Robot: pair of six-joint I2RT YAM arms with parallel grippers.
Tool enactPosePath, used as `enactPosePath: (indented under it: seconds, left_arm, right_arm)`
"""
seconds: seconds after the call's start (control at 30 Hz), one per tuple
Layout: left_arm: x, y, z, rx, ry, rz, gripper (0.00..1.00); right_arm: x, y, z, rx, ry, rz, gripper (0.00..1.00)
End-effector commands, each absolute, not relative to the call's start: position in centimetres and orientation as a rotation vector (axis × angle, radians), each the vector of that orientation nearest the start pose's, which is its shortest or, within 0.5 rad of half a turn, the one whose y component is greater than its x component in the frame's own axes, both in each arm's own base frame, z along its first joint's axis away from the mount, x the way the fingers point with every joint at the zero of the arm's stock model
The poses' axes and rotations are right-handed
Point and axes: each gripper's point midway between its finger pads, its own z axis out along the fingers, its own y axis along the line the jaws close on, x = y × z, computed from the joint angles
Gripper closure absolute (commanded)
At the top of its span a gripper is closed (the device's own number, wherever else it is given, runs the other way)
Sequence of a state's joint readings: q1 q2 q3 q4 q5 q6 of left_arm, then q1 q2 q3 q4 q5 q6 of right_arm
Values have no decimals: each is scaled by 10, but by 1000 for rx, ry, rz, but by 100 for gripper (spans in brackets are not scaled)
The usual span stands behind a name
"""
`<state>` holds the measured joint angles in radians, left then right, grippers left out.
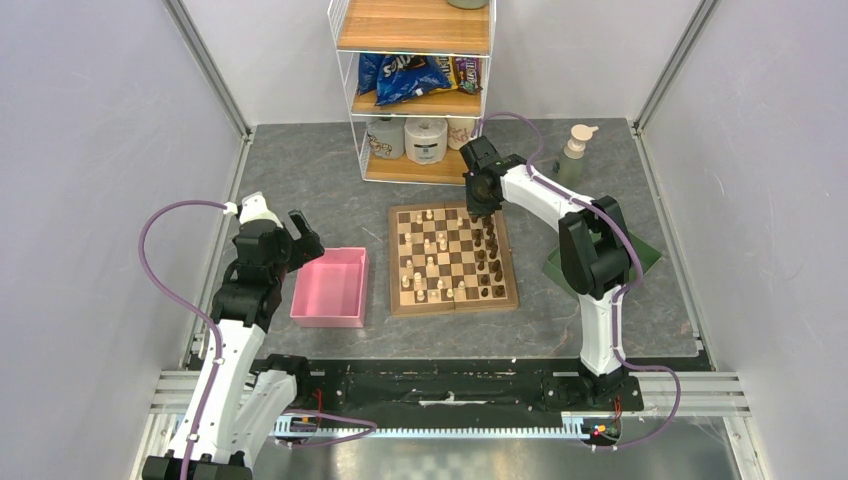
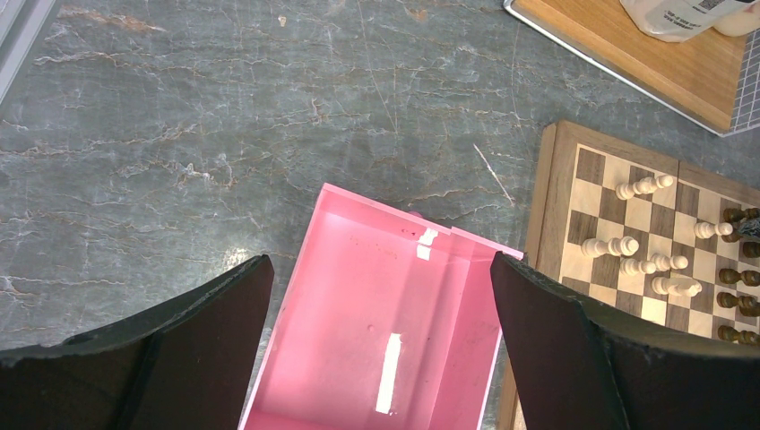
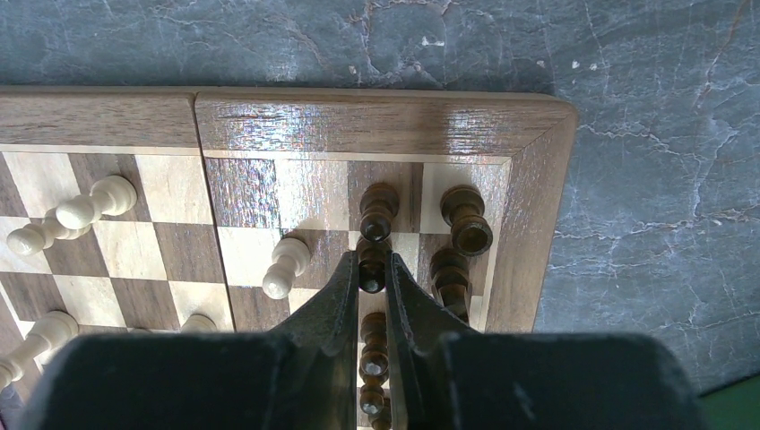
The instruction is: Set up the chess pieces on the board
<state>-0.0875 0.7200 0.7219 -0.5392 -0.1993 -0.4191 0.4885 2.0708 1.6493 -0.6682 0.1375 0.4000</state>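
Pinching half-hidden dark piece [image 3: 371,278]: right tool [image 3: 371,262]

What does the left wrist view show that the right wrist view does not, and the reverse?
Only the left wrist view: the open left hand above the pink tray, and a wooden shelf base. Only the right wrist view: the right hand shut on a dark piece. Both: the board, with cream pieces and other dark pieces on it, and the grey table.
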Motion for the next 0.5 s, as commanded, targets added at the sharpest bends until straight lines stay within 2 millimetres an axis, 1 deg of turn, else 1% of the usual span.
enactPosePath:
  seconds: [0.0,0.13,0.33,0.47]
  left_arm:
    - [268,-7,200,-480,2000,-130,1]
    - [268,-7,200,-482,1998,-127,1]
    - [268,-7,200,-482,2000,-130,1]
    - [268,-7,199,-482,2001,-130,1]
  right_arm:
    - [410,210,61,-77,2686,107,82]
    - [410,208,63,-78,2686,95,82]
    - [405,208,59,-81,2704,96,82]
    - [404,207,61,-81,2703,101,82]
